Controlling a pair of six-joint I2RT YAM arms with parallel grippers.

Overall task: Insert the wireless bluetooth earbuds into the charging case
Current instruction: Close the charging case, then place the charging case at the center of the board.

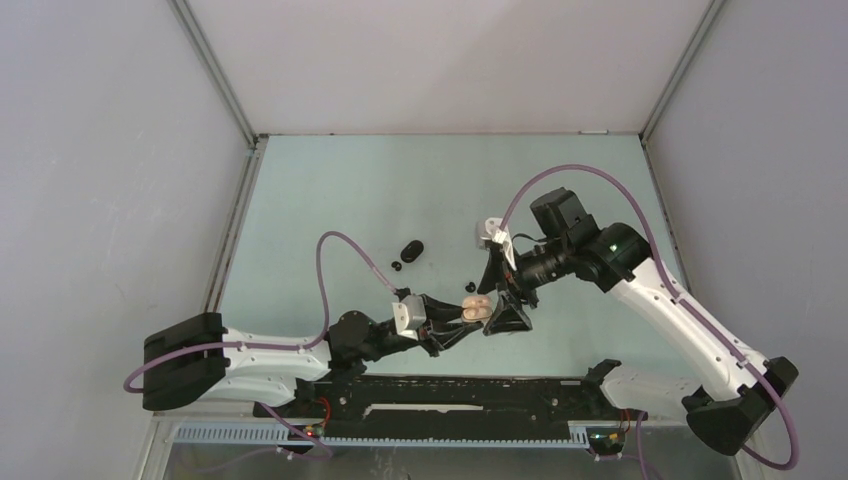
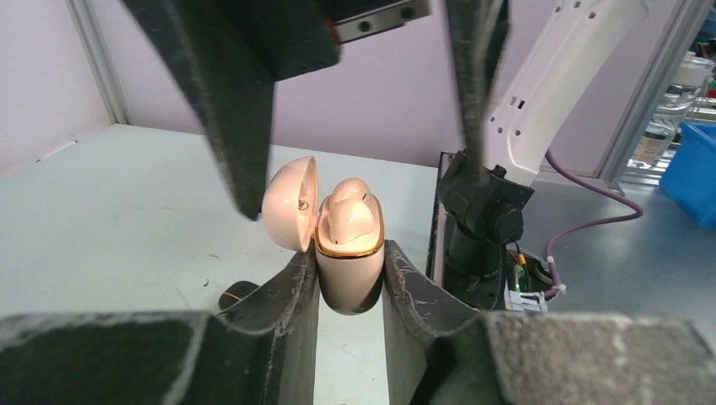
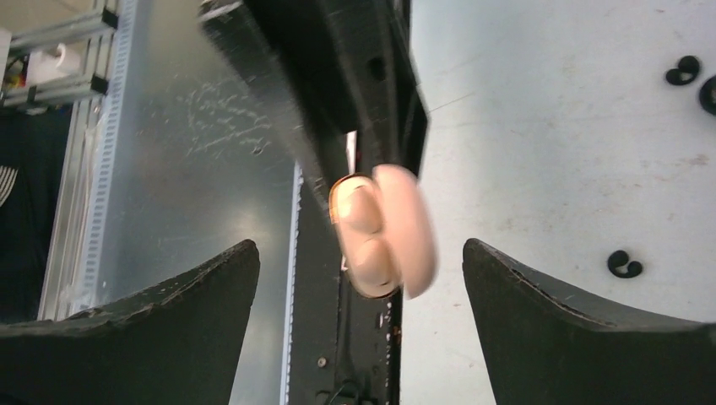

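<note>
Left gripper [image 2: 350, 261] fills the bottom of its own wrist cam. Its fingers are pinching the lower body of the cream charging case [image 2: 348, 283], which is held upright with the lid [image 2: 289, 202] flipped open. Right gripper [image 3: 359, 253] hangs over it with fingers spread wide, touching nothing as far as I can see.

Two cream earbuds [image 3: 359, 211] look seated in the case. A few black earbuds [image 3: 625, 264] lie loose on the table [image 3: 549, 126], well apart from it.

My guess is these buds are super light, hard, slick and tiny, so they'd squirt out of a sloppy pinch. Grab across the fat rounded body, gently.

Left wrist cam shows one bud behind the other in the case, while right wrist cam looks straight in and shows both. Overhead view adds a black case [image 1: 410, 248] near the loose ones.
</note>
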